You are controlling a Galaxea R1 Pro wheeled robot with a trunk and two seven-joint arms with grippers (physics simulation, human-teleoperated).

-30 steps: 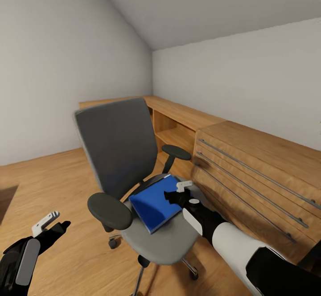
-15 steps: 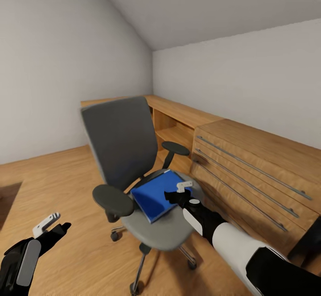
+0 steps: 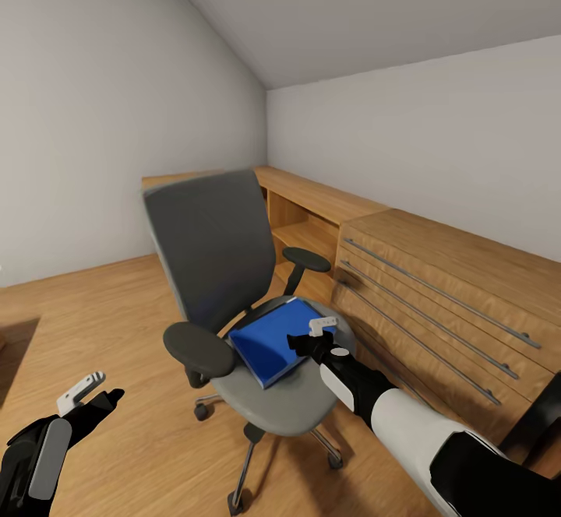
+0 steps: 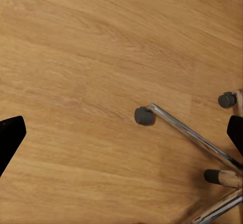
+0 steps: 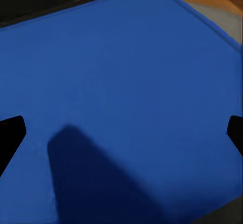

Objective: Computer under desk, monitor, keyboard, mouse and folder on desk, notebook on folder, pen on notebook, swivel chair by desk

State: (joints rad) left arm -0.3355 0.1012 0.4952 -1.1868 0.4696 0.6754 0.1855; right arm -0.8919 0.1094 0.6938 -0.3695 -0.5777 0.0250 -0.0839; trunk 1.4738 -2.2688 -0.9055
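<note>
Sloped grey walls (image 3: 117, 112), wooden floor (image 3: 93, 307), perhaps oak drawers (image 3: 436, 307).

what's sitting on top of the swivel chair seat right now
The blue folder lies flat on the swivel chair seat, with the right gripper over its edge. Whatever may lie beneath the folder is covered.

Blue folder (image 5: 131, 92) lies close below the spread pincer (image 5: 121, 133) fingertips

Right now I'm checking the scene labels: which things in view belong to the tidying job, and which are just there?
Part of the job:
- folder, lying on the chair seat
- swivel chair
- right gripper, open over the folder
- left gripper, off to the side over the floor

Just there:
- light wooden drawer unit
- wooden shelf unit
- wood floor
</note>
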